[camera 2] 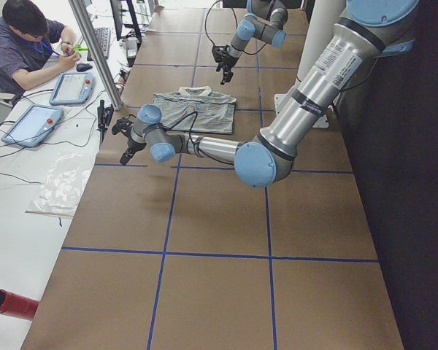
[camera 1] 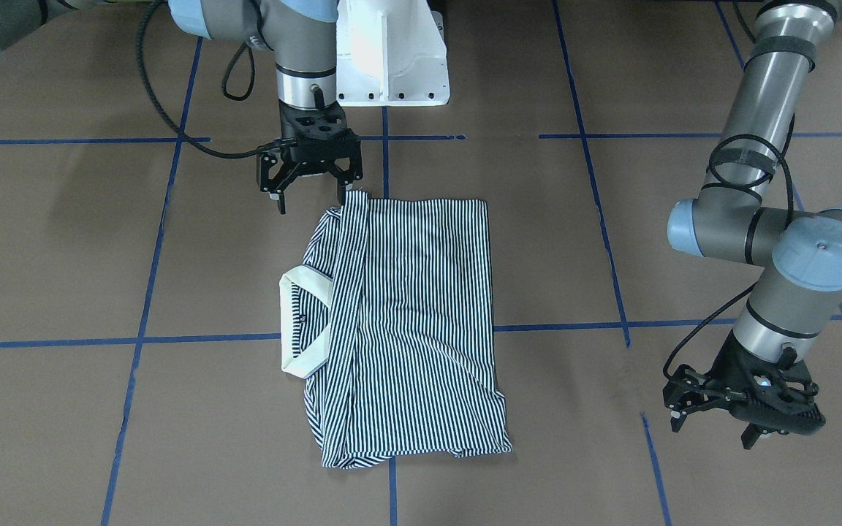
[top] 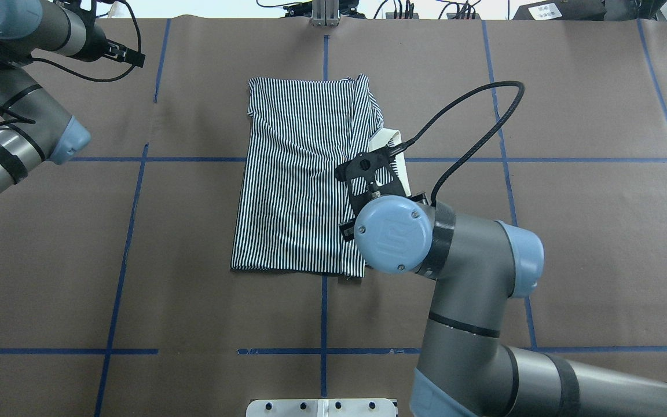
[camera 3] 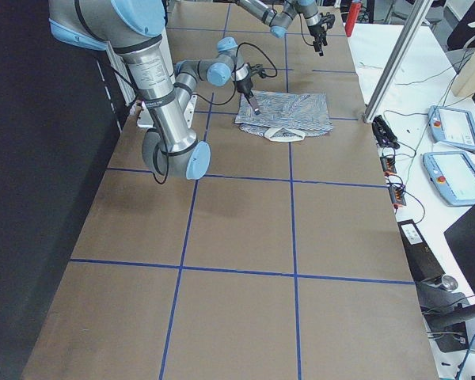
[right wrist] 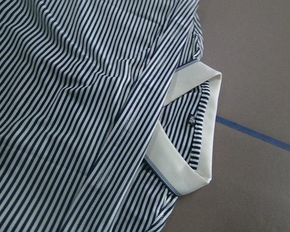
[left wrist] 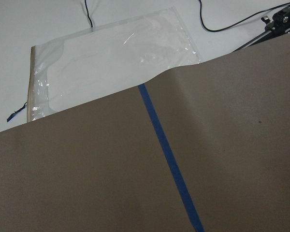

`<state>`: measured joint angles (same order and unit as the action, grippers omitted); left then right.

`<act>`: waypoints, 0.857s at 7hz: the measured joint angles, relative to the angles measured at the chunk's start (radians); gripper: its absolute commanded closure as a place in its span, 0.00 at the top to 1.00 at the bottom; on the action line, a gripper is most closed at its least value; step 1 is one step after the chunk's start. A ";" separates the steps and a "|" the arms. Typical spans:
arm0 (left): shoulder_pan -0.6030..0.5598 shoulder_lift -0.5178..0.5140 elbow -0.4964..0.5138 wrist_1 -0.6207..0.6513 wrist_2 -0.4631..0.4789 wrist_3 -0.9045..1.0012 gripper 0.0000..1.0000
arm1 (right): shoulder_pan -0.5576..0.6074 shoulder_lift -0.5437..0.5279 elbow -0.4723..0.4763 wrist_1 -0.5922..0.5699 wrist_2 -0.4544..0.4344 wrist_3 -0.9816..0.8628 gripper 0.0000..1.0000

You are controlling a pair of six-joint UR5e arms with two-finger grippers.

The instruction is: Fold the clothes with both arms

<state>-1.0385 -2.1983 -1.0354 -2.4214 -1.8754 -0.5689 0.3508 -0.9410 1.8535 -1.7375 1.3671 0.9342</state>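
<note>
Brown paper taped with a blue grid covers your table, where the right gripper hangs spread apart at a corner of the folded, wrinkly striped polo shirt lying mid-table, and the left gripper sits splayed too, well clear.

We see thin navy-and-white stripes all over the folded short-sleeved cloth polo shirt, while its soft turned-down collar is plain cream. The flat paper-covered table is brown, crossed by a grid of bright blue tape lines. The left tubular metal arm and right tubular metal arm are grey with light blue joint caps. The left two-finger gripper and right two-finger gripper are black. The bolted metal pedestal base is white.
</note>
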 measured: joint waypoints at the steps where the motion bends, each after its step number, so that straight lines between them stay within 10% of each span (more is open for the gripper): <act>1: 0.000 0.000 -0.002 -0.001 -0.009 0.000 1.00 | -0.043 0.019 -0.034 0.001 -0.043 -0.018 0.84; 6: -0.001 0.000 -0.008 -0.001 -0.021 0.000 1.00 | -0.123 0.034 -0.124 0.033 -0.087 -0.150 0.67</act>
<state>-1.0400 -2.1982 -1.0430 -2.4222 -1.8960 -0.5691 0.2282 -0.9069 1.7298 -1.7045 1.2802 0.7839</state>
